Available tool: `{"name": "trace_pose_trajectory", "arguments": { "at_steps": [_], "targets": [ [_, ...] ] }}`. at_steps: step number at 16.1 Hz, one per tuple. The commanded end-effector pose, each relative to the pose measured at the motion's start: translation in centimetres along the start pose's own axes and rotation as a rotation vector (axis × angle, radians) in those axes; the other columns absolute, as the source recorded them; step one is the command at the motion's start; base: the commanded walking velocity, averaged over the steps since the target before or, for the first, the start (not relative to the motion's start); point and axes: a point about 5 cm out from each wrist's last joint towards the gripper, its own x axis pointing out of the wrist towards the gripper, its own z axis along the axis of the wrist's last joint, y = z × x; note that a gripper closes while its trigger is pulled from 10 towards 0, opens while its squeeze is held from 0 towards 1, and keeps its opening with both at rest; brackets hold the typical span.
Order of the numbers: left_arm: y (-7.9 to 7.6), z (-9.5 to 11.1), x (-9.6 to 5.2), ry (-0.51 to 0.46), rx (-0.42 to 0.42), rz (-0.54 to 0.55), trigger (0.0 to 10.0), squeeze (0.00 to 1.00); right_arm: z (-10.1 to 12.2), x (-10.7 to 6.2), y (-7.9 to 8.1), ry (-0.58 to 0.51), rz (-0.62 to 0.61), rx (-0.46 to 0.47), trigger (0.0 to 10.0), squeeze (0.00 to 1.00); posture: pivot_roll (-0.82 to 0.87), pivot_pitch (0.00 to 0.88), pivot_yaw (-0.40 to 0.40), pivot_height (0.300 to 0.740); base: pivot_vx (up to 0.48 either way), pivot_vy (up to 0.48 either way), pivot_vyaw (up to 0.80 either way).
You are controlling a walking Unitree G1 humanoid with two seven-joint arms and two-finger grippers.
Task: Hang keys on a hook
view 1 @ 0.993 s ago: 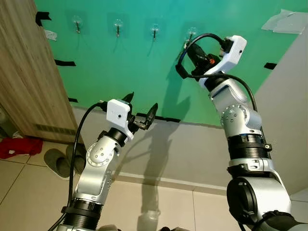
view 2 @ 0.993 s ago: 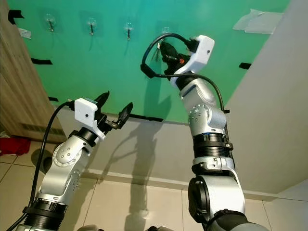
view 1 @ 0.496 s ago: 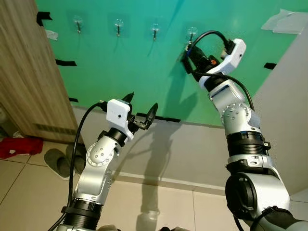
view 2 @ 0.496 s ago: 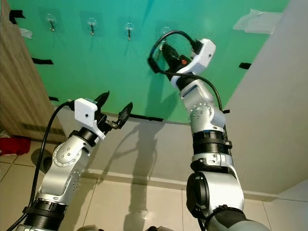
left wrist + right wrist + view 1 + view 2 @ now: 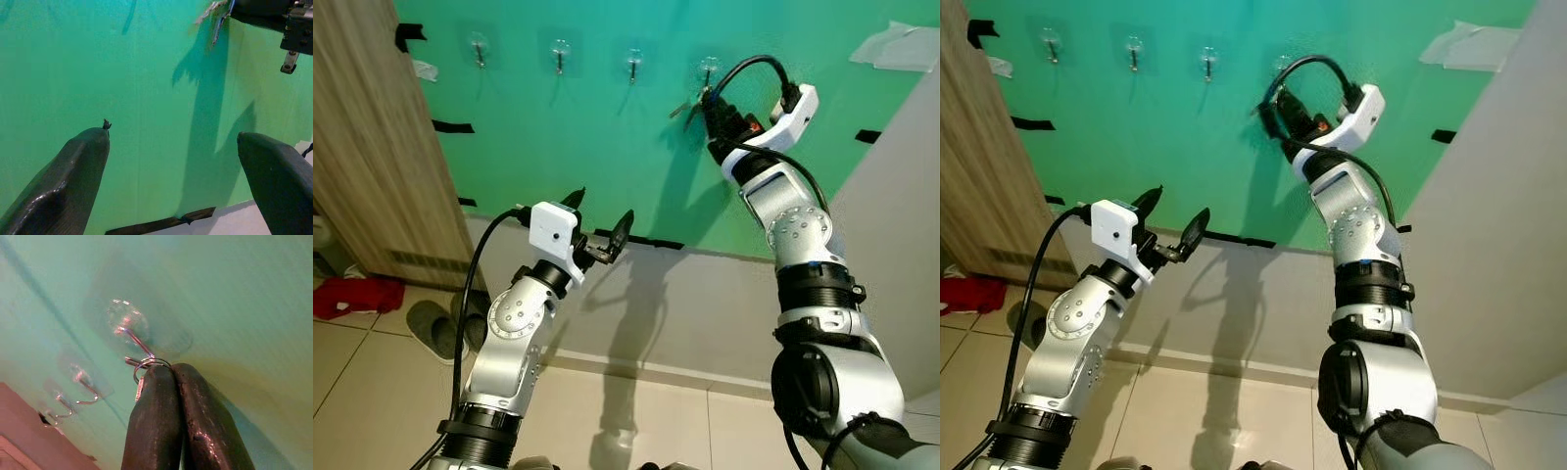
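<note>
A green wall (image 5: 558, 147) carries a row of four clear adhesive hooks above a pale lower panel; a wooden door (image 5: 362, 147) stands at the robot's left, with slippers (image 5: 435, 328) and a red cloth (image 5: 352, 297) on the tiled floor; the right gripper (image 5: 707, 98), raised high, is clenched on the keys (image 5: 140, 382), pressing their ring (image 5: 149, 364) against the rightmost hook (image 5: 132, 333); the left gripper (image 5: 602, 223) hovers lower with fingers spread, holding nothing. The risk, judged from here: the ring appears to sit at the hook's tip rather than fully over it, so letting go too soon could drop the keys to the floor, and pushing harder could peel the adhesive pad off the wall. The right wrist view reveals the ring touching the hook's wire; the head views give merely a small glint there; the left wrist view catches the keys (image 5: 215, 14) from below.
</note>
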Motion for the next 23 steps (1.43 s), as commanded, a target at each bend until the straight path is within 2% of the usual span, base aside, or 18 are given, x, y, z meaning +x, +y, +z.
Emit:
{"name": "trace_pose_trajectory", "arguments": {
  "at_steps": [1, 2, 7, 8, 9, 10, 11, 12, 15, 17, 18, 19, 20, 22, 23],
  "targets": [
    [-0.3, 0.1, 0.2, 0.000, -0.004, -0.018, 10.0, 0.00, 0.5, 0.1, -0.2, -0.004, -0.017, 0.039, 10.0, 0.00, 0.11, 0.000, -0.103, 0.740, 0.000, 0.000, 0.00],
    [-0.4, 0.1, 0.2, 0.002, -0.005, -0.019, 10.0, 0.00, 0.2, 0.0, -0.8, 0.007, -0.054, 0.096, 10.0, 0.00, 0.11, 0.000, -0.105, 0.740, 0.000, 0.000, 0.00],
    [-0.4, 0.0, 0.2, 0.007, -0.005, -0.020, 10.0, 0.00, -1.2, -0.3, -1.6, 0.056, -0.093, 0.120, 10.0, 0.00, 0.11, 0.000, -0.106, 0.740, 0.000, 0.000, 0.00],
    [-0.4, 0.0, 0.2, 0.007, -0.004, -0.021, 10.0, 0.00, -1.4, -0.4, -1.7, 0.068, -0.100, 0.100, 10.0, 0.00, 0.11, 0.000, -0.106, 0.740, 0.000, 0.000, 0.00],
    [-0.4, 0.0, 0.2, 0.008, -0.003, -0.020, 10.0, 0.00, -1.6, -0.5, -1.7, 0.072, -0.104, 0.001, 10.0, 0.00, 0.11, 0.000, -0.105, 0.740, 0.000, 0.000, 0.00],
    [-0.4, 0.0, 0.2, 0.010, -0.001, -0.017, 10.0, 0.00, -1.7, -0.6, -1.5, 0.070, -0.093, -0.216, 10.0, 0.36, 0.11, 0.000, -0.105, 0.740, 0.000, 0.000, 0.00],
    [-0.3, -0.1, 0.2, 0.012, 0.002, -0.014, 10.0, 0.00, -2.0, -0.7, -1.1, 0.068, -0.072, -0.381, 10.0, 1.00, 0.10, 0.000, -0.104, 0.740, 0.000, 0.000, 0.00],
    [-0.3, 0.0, 0.1, 0.011, 0.004, -0.012, 10.0, 0.00, -2.1, -0.8, -1.0, 0.054, -0.074, -0.484, 10.0, 1.00, 0.10, 0.000, -0.104, 0.740, 0.000, 0.000, 0.00],
    [-0.2, 0.0, 0.1, 0.010, 0.005, -0.009, 10.0, 0.00, -1.5, -1.3, -0.1, -0.055, -0.068, -0.677, 10.0, 1.00, 0.10, 0.000, -0.103, 0.740, 0.000, 0.000, 0.00],
    [-0.2, 0.0, 0.0, 0.009, 0.005, -0.007, 10.0, 0.00, -1.2, -2.1, 1.0, -0.157, -0.044, -0.902, 10.0, 1.00, 0.10, 0.000, -0.100, 0.740, 0.000, 0.000, 0.00],
    [-0.2, 0.0, 0.0, 0.009, 0.005, -0.007, 10.0, 0.00, -1.1, -2.3, 1.0, -0.171, -0.046, -0.923, 10.0, 1.00, 0.10, 0.000, -0.100, 0.740, 0.000, 0.000, 0.00],
    [-0.2, 0.0, 0.1, 0.010, 0.006, -0.005, 10.0, 0.00, -1.3, -2.8, 0.9, -0.194, -0.063, -0.995, 10.0, 1.00, 0.09, 0.000, -0.097, 0.740, 0.000, 0.000, 0.00],
    [-0.2, -0.1, 0.1, 0.011, 0.007, -0.005, 10.0, 0.00, -1.4, -3.0, 0.7, -0.200, -0.078, -1.020, 10.0, 1.00, 0.09, 0.000, -0.097, 0.740, 0.000, 0.000, 0.00],
    [0.3, -0.1, -0.2, 0.020, 0.015, 0.021, 10.0, 0.00, -2.3, -4.4, -0.8, -0.169, -0.152, -0.920, 10.0, 1.00, 0.08, 0.000, -0.098, 0.740, 0.000, 0.000, 0.00],
    [0.8, -0.3, -0.7, 0.033, 0.017, 0.043, 10.0, 0.00, -3.4, -6.0, -1.7, -0.142, -0.183, -0.888, 10.0, 1.00, 0.08, 0.000, -0.094, 0.740, 0.000, 0.000, 0.00]
  ]
}}
